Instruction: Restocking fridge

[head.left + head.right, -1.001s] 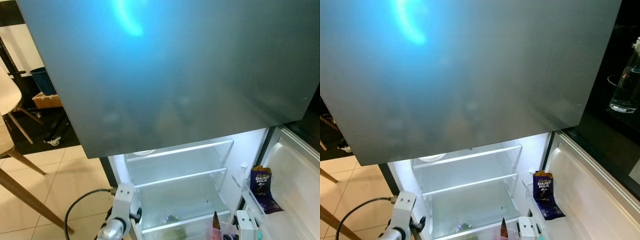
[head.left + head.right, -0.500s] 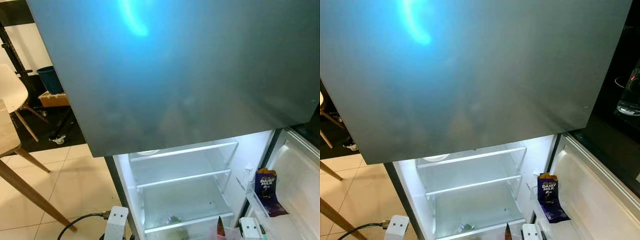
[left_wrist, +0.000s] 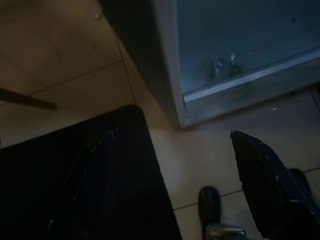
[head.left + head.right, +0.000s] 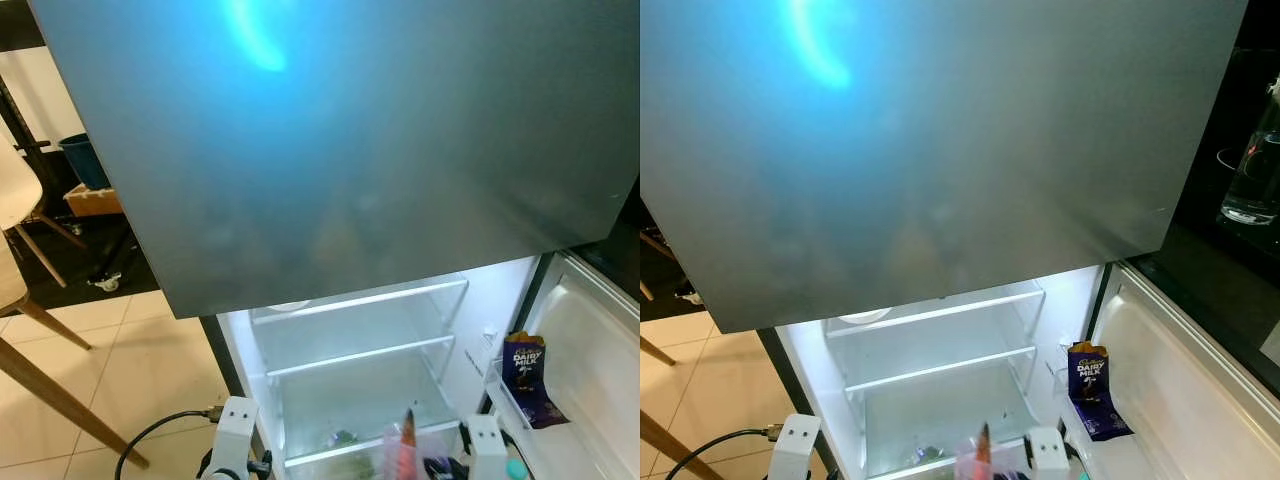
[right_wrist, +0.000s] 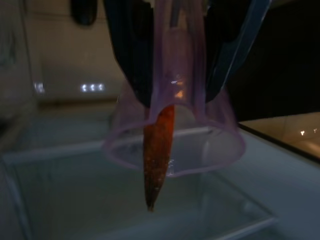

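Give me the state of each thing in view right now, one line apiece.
Upper fridge door: closed.
Lower fridge door: open.
Fridge interior: lit, white round dish on upper shelf.
Dairy Milk bar: upright in the door shelf.
Right gripper: shut on pink cup.
Pink cup: holds a carrot, tip sticking out.
Left gripper: open, above floor.

The open fridge (image 4: pixel 250 345) holds two clear glass shelves. The upper shelf (image 4: pixel 360 298) carries a white round dish (image 4: pixel 288 305) at its rear corner, toward 10 o'clock from the shelf's middle. The lower shelf (image 4: pixel 350 355) has nothing visible lying on it. Below it sits a clear drawer (image 4: pixel 350 445) with small, blurred items inside, too indistinct to name. Toward 3 o'clock, the door rack (image 4: pixel 500 395) holds a purple Dairy Milk chocolate packet (image 4: pixel 525 375), standing upright against the door lining. The tiled floor (image 4: pixel 130 380) spreads toward 9 o'clock, with a black cable (image 4: pixel 150 440) hanging above it.
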